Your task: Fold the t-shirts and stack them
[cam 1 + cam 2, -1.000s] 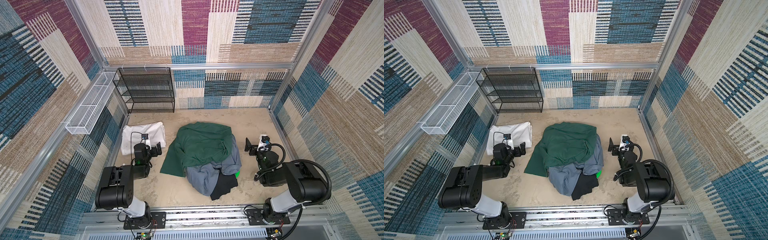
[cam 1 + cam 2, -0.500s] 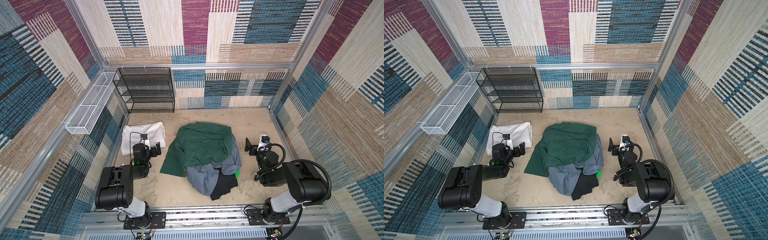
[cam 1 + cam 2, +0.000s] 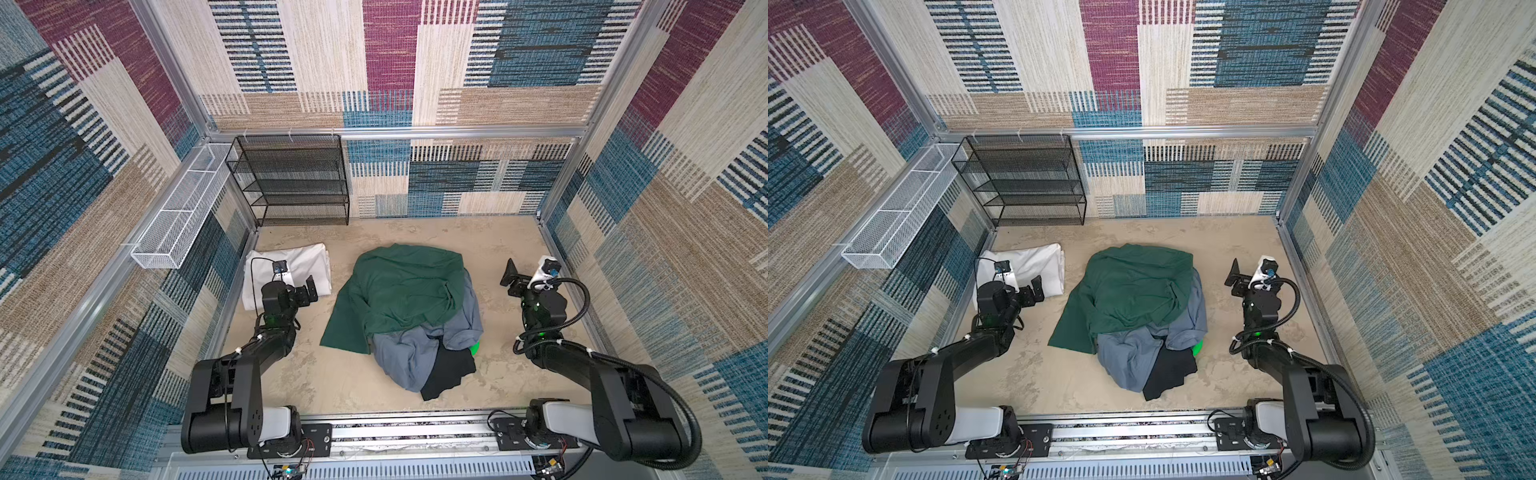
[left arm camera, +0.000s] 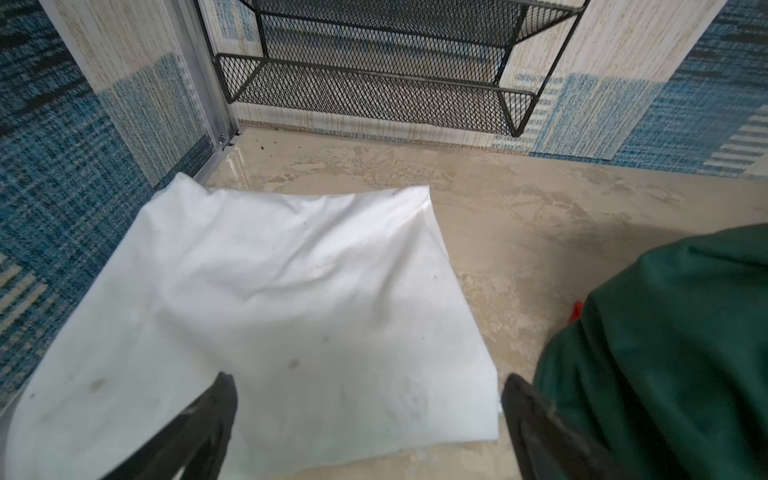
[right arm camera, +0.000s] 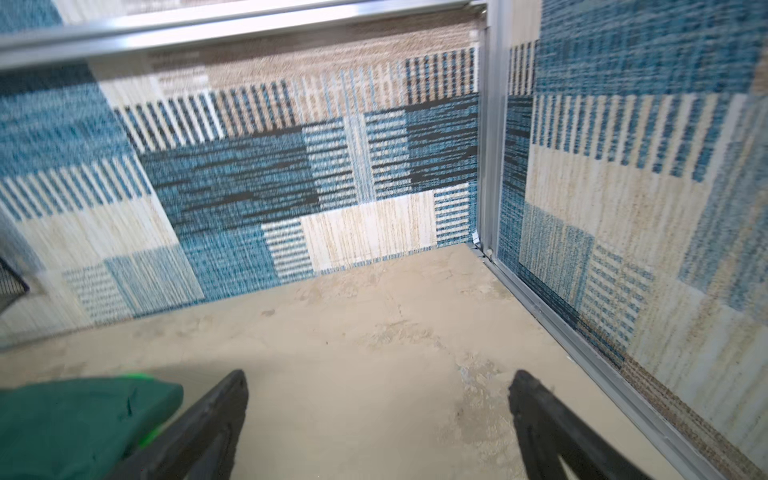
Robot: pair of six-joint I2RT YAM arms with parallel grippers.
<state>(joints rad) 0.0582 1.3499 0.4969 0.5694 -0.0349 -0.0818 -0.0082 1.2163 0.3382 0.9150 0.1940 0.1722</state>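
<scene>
**On the worktop (image 3: 332, 386): one shirt folded, heap not started**

The white shirt (image 3: 297, 264) lies folded flat by the left wall. Mid-worktop, the dark green shirt (image 3: 407, 286) drapes over the grey-blue shirt (image 3: 401, 355) and black shirt (image 3: 449, 370), all unfolded, so most of the job looks undone. The left pincer (image 4: 368, 382) is above the white shirt and the right pincer (image 5: 378, 380) above bare worktop. Both are wide open and empty. Only the arms have moved from a second ago.
</scene>
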